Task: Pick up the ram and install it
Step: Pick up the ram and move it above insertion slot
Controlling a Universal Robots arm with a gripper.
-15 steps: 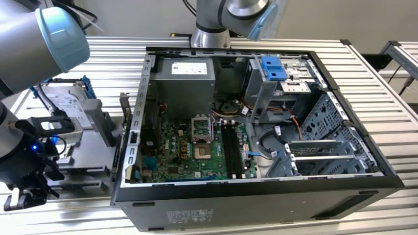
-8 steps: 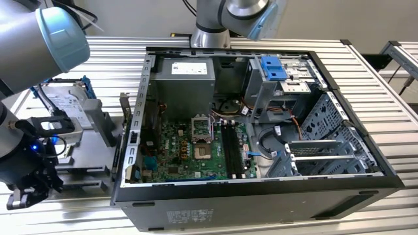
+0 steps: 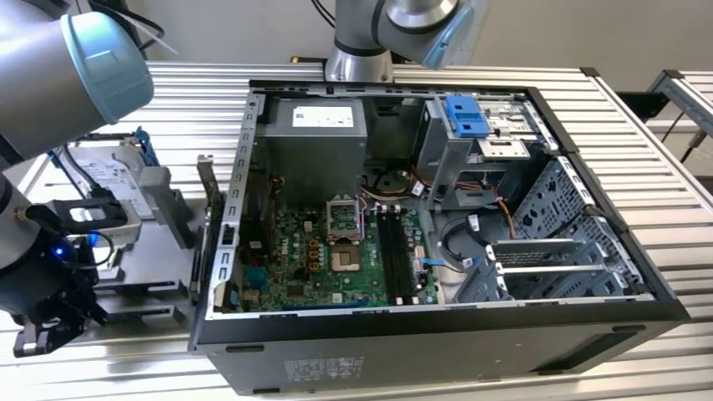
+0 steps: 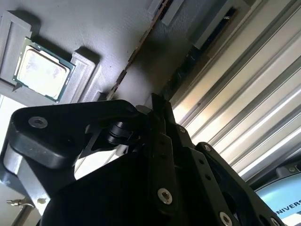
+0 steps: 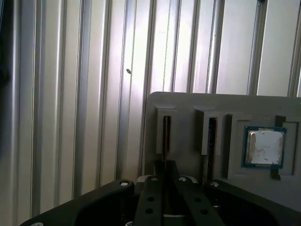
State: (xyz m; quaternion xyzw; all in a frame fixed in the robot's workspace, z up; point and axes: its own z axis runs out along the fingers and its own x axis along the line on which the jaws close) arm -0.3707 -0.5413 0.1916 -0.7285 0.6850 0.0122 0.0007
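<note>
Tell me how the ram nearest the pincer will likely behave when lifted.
The ram shows as a thin board on edge, so probably stiff and light, yet fragile if twisted. It sits in a narrow slot of the grey holder, so it may bind unless pulled straight.

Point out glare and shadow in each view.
Exterior view: the computer case interior sits in shade, the slatted table gleams. Second wrist view: glare whitens the processor chip; the claw is a dark silhouette. First wrist view: bright table streaks, chip lid washed pale.
</note>
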